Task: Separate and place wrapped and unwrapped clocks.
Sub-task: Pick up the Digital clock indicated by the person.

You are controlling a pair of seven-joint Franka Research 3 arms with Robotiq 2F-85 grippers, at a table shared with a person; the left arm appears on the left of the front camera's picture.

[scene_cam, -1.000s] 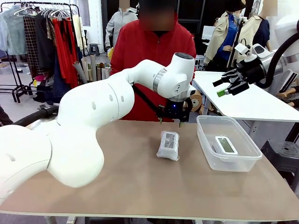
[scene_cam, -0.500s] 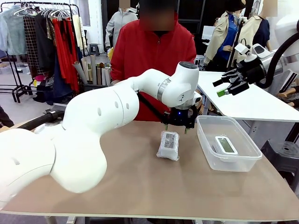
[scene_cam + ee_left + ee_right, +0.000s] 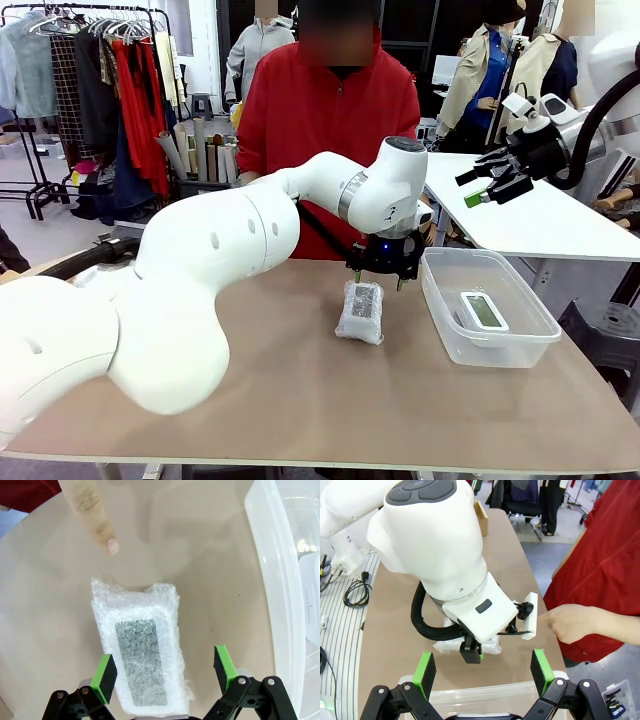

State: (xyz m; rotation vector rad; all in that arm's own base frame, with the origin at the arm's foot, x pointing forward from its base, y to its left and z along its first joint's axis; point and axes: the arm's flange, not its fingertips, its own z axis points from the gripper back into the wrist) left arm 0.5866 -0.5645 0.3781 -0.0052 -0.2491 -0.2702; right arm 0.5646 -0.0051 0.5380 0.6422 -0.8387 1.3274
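One wrapped clock [image 3: 360, 311] lies in bubble wrap at the table's middle, its grey screen up [image 3: 140, 665]. The other wrapped clock is out of view. My left gripper [image 3: 377, 282] hangs open just above the wrapped clock's far end, and in the left wrist view the gripper [image 3: 164, 672] has its pads either side of the clock, not touching. The unwrapped clock [image 3: 483, 310] lies in the clear bin [image 3: 440, 300]. My right gripper [image 3: 490, 182] is open and high at the right, holding nothing [image 3: 482, 672]. A person's finger [image 3: 100, 515] points down at the table beyond the wrapped clock.
The clear bin's wall [image 3: 280, 580] stands close to the right of the left gripper. The person in red [image 3: 330, 110] stands at the far edge, one hand [image 3: 570, 622] stretched toward the left wrist. A white side table [image 3: 540, 220] is at the right.
The left arm's wrist has swung right and dropped a little, so its open gripper now sits over the wrapped clock's far end. The right arm has not moved.
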